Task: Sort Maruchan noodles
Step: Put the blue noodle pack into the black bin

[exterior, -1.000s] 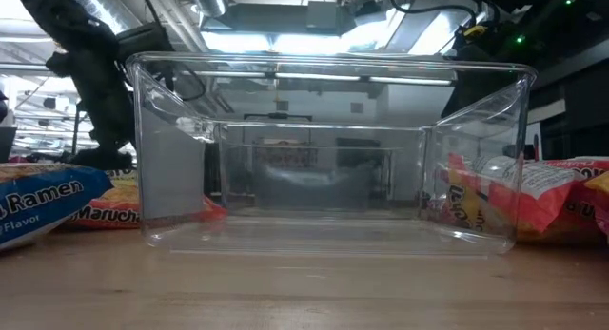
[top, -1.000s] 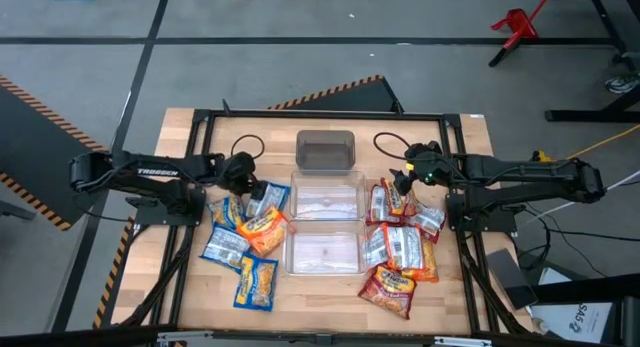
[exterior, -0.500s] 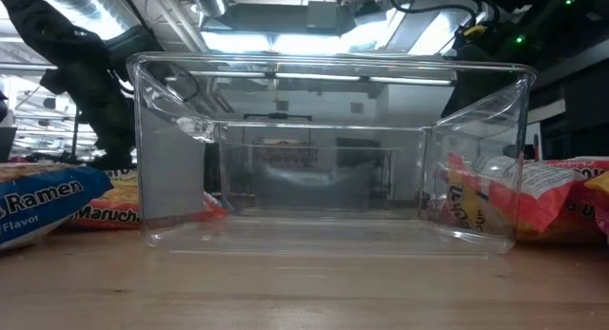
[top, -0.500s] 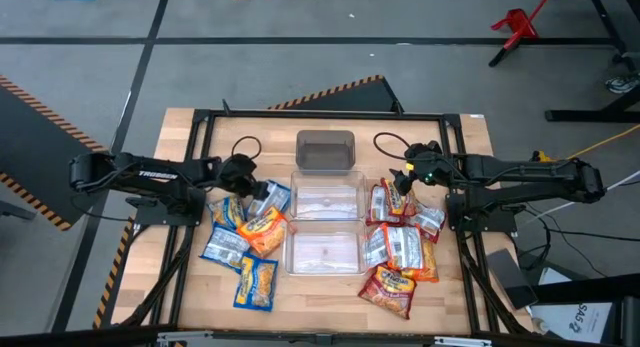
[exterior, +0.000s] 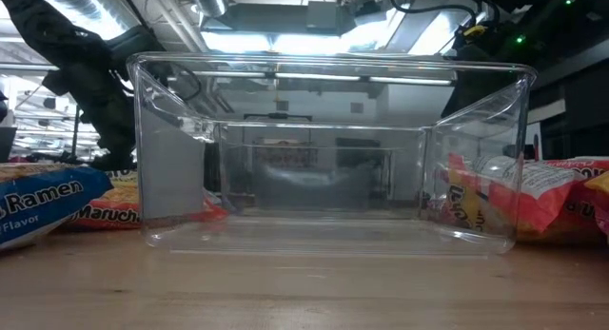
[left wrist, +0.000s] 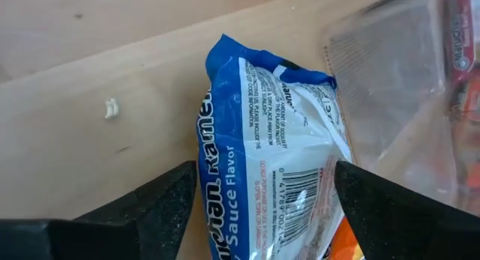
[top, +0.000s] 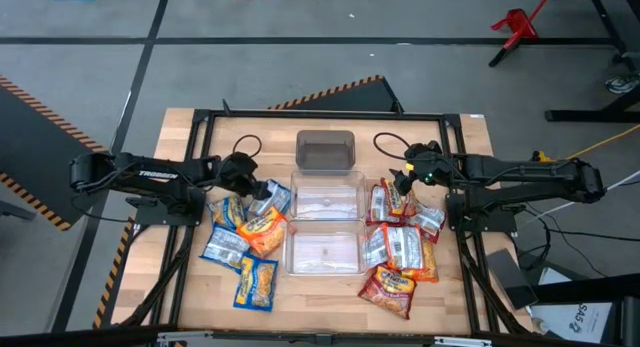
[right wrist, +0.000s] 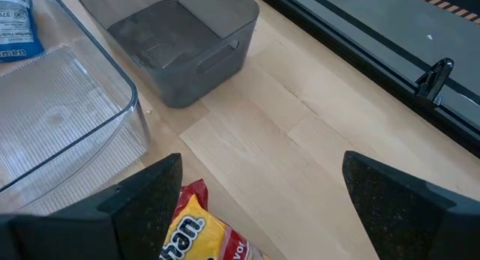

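Since a second ago, the left gripper (top: 258, 192) has been shifted slightly toward the clear bin (top: 325, 199). Its jaws are spread over a blue packet (left wrist: 277, 170). Right of the bin, the right gripper (top: 397, 183) is held jaws apart above a red packet (right wrist: 196, 231).

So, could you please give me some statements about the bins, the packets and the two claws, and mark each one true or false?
1. The left claw is open above a blue packet. True.
2. The two clear bins hold several packets. False: both are empty.
3. The small grey bin is empty. True.
4. The right claw is shut on a red packet. False: it is open, holding nothing.
5. Red packets lie on the right arm's side. True.
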`<state>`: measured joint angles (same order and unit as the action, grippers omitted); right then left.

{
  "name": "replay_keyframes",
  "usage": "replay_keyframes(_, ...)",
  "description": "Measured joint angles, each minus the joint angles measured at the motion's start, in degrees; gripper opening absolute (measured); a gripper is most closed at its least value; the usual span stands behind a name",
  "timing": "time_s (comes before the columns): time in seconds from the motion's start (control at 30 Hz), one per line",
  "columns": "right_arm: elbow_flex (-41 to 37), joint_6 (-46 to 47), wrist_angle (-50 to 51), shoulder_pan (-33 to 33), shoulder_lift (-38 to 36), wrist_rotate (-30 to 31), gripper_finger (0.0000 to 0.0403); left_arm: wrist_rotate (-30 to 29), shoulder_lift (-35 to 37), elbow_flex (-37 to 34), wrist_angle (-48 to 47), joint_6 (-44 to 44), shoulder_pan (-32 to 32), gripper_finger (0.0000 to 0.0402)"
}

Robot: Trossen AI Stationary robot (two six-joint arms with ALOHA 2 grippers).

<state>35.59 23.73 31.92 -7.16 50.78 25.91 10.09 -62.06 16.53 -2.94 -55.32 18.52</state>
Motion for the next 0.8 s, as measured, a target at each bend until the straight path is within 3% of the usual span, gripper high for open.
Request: replay_keyframes(0.8, 0.0, 0.0, 0.0, 0.0, 0.0, 0.0, 0.0351, 1.8, 0.0, 0.1, 5.4, 5.0, 0.0, 0.0314)
